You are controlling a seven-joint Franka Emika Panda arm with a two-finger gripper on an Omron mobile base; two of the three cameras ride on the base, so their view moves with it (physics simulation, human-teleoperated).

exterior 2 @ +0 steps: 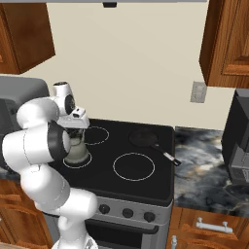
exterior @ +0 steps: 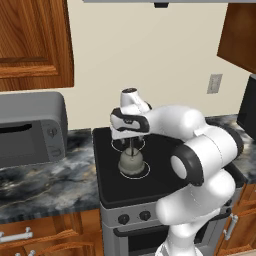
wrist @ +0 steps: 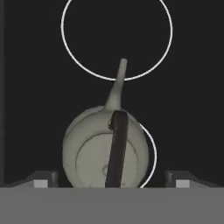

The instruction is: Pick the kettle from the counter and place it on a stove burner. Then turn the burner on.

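A cream wall point(exterior: 150, 55) backs a kitchen run of brown wooden cabinets point(exterior: 30, 40), with a dark marbled stone bench point(exterior: 45, 185) either side of a black glass cooktop point(exterior 2: 146, 170). Dark appliances close off both ends: a grey microwave point(exterior: 30, 130) at the bench's left end, another dark unit point(exterior 2: 238, 141) at its right end.

The right base view takes in what the arm hides from the left: a large white ring point(exterior 2: 133, 166) toward the cooktop's front edge, a flat dark pan point(exterior 2: 144, 138) with a long handle near the back right corner, and a wall socket point(exterior 2: 198, 92) above the bench. The left base view gives two oven knobs point(exterior: 134, 217) on the stove front.

The kettle point(exterior: 131, 161) stands upright on the small ring burner point(exterior: 145, 172) at the cooktop's front left, its thin handle rising toward the tool point(exterior: 131, 141) directly above. From the hand view, the kettle point(wrist: 105, 148) sits between the two fingertips point(wrist: 41, 179), which stand wide apart and clear of it, holding nothing; its spout points at a second ring point(wrist: 117, 39) behind. The arm's white elbow point(exterior 2: 36, 141) blocks part of the kettle in the right base view.
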